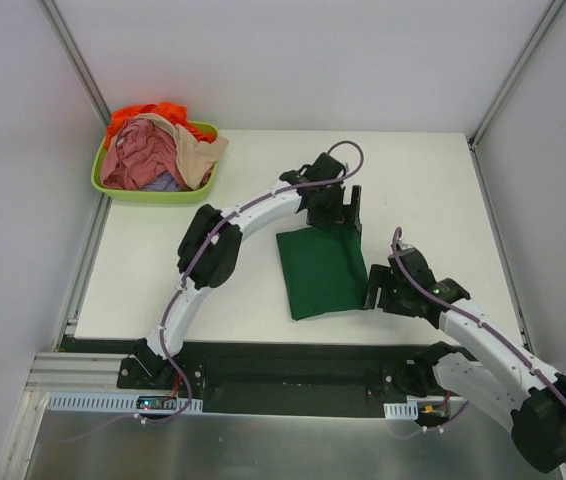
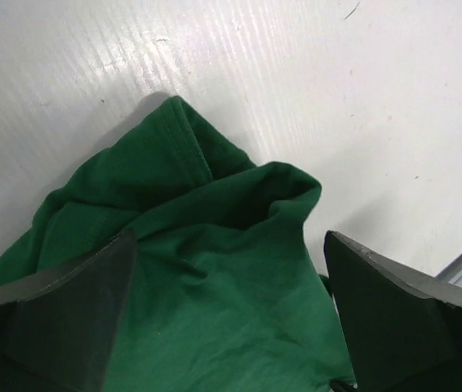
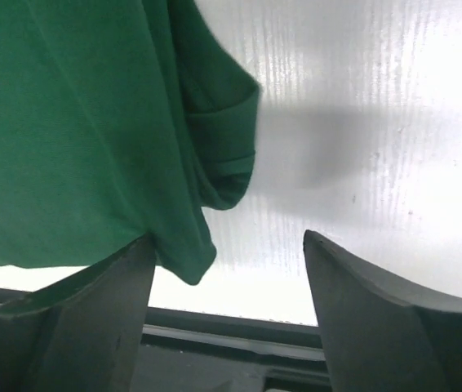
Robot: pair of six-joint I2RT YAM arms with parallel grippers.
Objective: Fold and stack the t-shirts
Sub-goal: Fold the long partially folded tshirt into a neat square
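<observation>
A dark green t-shirt lies folded in the middle of the white table. My left gripper is open at the shirt's far edge, its fingers wide apart over the rumpled green cloth. My right gripper is open beside the shirt's near right corner, with the green cloth by its left finger and bare table between the fingers. Pink, orange, beige and lavender shirts are piled in the tub.
A lime-green plastic tub stands at the table's far left corner. A black rail runs along the near edge between the arm bases, also showing in the right wrist view. Grey walls enclose the table.
</observation>
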